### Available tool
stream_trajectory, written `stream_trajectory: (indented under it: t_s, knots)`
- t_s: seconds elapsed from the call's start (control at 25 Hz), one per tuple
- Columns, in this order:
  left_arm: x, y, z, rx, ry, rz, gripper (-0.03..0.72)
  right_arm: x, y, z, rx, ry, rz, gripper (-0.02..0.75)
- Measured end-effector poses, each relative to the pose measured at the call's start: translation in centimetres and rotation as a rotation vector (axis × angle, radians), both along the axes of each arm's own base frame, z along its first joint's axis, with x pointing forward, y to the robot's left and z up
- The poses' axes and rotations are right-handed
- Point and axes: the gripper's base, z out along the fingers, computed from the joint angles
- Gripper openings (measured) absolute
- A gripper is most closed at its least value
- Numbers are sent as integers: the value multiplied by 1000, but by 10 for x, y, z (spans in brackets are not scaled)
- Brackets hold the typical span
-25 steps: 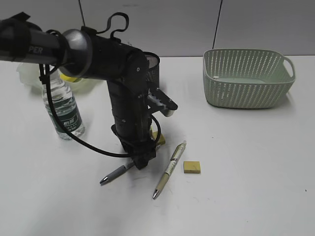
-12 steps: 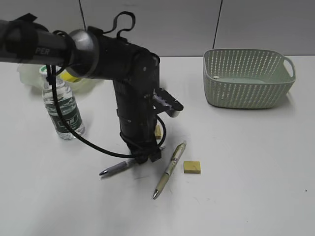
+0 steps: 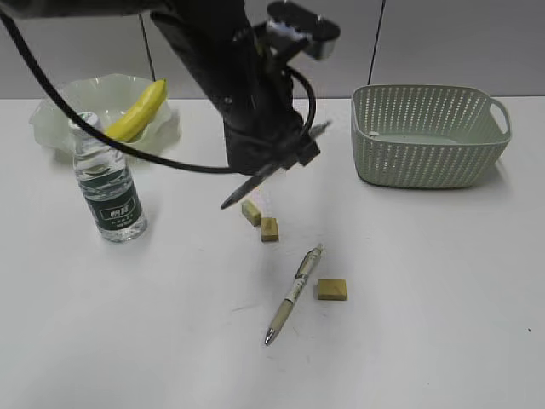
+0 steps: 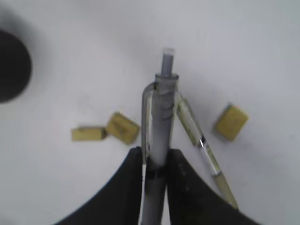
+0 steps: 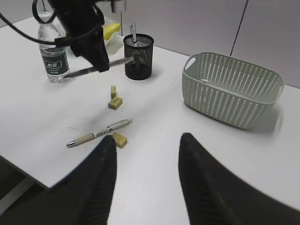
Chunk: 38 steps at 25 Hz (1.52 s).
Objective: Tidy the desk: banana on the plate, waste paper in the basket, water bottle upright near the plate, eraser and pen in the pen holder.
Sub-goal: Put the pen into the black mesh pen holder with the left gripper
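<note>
Above the desk [image 3: 443, 281], left pincer [image 4: 154, 157] raised, clamping grey pen [image 4: 159, 126], right pincer [image 5: 147, 154] spread wide

1. We see the left gripper [image 3: 271, 164] above the desk [image 3: 443, 298], clamping a grey pen [image 3: 255, 181] tilted tip-down
2. A second pen [image 3: 293, 294] lies among three erasers [image 3: 332, 290]
3. The banana [image 3: 136, 112] rests in the plate [image 3: 60, 106]; the water bottle [image 3: 106, 183] stands upright nearby

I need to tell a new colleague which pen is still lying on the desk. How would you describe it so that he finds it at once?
Start at the green basket at the back right of the white desk, then look toward the front centre. The pen lies flat there, slanted, with a yellow eraser piece beside it. It is cream-bodied, whereas the grey pen is held in the air by the left end effector.
</note>
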Motion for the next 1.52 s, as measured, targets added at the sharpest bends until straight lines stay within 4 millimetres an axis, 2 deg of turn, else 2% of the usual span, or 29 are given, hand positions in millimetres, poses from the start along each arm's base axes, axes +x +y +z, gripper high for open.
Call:
stream_trajectory:
  t_s: [0.12,0.4,0.52,0.72,0.84,1.04,1.52]
  knots:
    - [9,1,22,-122,-116,44,109,0,0,0,0,0,0,356]
    - [41,5,46,-359,-370,130,109,0,0,0,0,-1,0,354]
    - [56,14,55,-443,-464,180,109,0,0,0,1,-1,0,353]
    - [84,41,65,-610,-528,356,109,0,0,0,1,-2,0,353]
    - [99,46,57,-696,-553,436,109,0,0,0,1,-2,0,353]
    - [117,39,22,-735,-585,482,109,0,0,0,2,-1,0,353]
    - [130,31,-48,-640,-486,509,109,0,0,0,3,-2,0,353]
